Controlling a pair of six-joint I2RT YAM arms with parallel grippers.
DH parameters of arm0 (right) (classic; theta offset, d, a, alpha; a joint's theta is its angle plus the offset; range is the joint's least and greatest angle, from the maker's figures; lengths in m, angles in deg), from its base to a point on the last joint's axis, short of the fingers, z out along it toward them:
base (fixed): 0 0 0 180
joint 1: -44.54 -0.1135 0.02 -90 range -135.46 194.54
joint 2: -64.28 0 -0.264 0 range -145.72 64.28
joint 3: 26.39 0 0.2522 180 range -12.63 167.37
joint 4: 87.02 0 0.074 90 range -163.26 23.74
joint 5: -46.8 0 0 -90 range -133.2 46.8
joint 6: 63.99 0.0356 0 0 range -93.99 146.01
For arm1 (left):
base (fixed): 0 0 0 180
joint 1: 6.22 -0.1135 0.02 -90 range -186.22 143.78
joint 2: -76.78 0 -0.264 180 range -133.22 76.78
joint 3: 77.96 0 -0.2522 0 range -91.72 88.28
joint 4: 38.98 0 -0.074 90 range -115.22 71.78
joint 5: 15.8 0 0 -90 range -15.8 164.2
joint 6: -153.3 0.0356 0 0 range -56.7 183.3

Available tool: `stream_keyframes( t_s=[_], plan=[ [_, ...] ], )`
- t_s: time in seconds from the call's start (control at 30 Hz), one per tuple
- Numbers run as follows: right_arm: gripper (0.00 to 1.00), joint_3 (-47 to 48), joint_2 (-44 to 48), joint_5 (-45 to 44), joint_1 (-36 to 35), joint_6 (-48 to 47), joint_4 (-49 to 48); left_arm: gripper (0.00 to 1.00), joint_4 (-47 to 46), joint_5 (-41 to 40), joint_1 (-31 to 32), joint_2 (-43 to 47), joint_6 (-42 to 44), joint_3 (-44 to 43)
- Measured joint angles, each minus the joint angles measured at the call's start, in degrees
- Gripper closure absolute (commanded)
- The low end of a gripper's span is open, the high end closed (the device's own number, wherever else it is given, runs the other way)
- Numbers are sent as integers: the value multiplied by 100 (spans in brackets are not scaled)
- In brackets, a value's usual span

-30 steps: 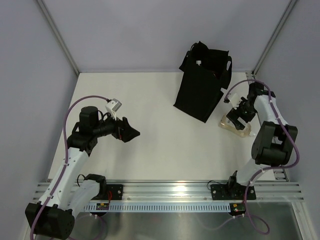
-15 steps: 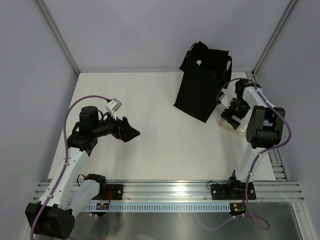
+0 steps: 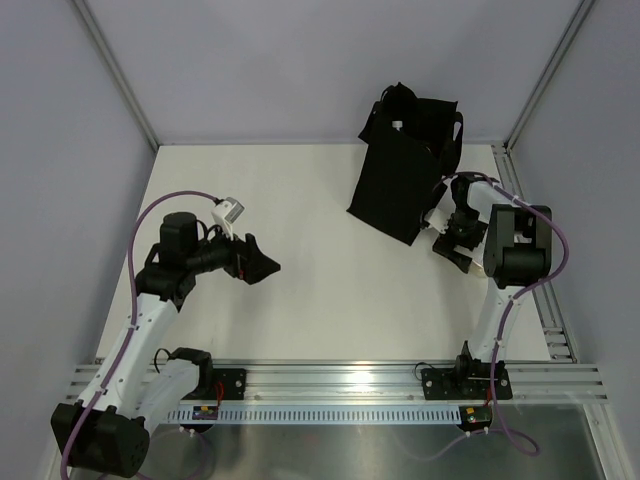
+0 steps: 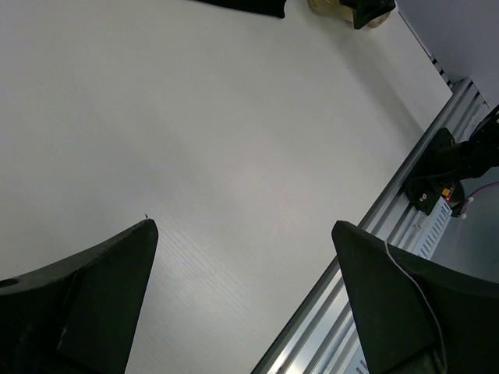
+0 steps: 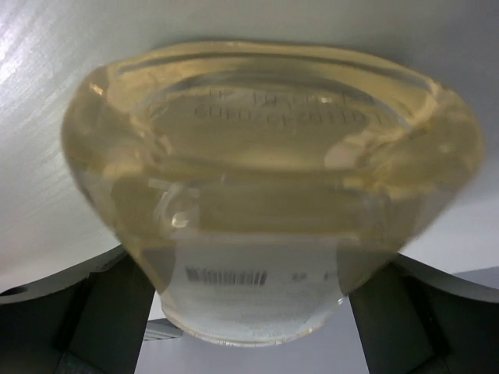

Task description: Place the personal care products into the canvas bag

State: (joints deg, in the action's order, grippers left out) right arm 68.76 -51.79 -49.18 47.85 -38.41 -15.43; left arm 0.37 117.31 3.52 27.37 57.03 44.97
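Note:
The black canvas bag (image 3: 400, 170) stands open at the back of the table, with a white cap (image 3: 398, 126) showing inside. My right gripper (image 3: 455, 238) is just right of the bag's base, open around a beige clear bottle (image 5: 265, 195). The bottle fills the right wrist view between the two fingers (image 5: 101, 312). In the top view the gripper hides the bottle. In the left wrist view the bottle (image 4: 331, 6) shows at the top edge. My left gripper (image 3: 262, 265) is open and empty over the bare table at the left (image 4: 243, 227). No other products are in view.
The white table (image 3: 300, 200) has grey walls on three sides. An aluminium rail (image 3: 340, 385) with both arm bases runs along the near edge. A slotted rail (image 3: 545, 310) runs along the right edge.
My right arm has folded inward and its gripper has moved left toward the bag's base. The beige bottle that lay on the table now sits between its fingers. The left arm has not moved.

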Motion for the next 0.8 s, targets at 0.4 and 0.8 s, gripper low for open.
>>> stream_keyframes(
  t_s=[0.4, 0.8],
  plan=[
    [99, -444, 210, -20, -155, -236, -83, 1, 7, -2, 0, 33, -7, 0],
    [100, -739, 2765, 1755, -251, -800, 1086, 1, 2, 2, 0, 70, -116, 0]
  ],
)
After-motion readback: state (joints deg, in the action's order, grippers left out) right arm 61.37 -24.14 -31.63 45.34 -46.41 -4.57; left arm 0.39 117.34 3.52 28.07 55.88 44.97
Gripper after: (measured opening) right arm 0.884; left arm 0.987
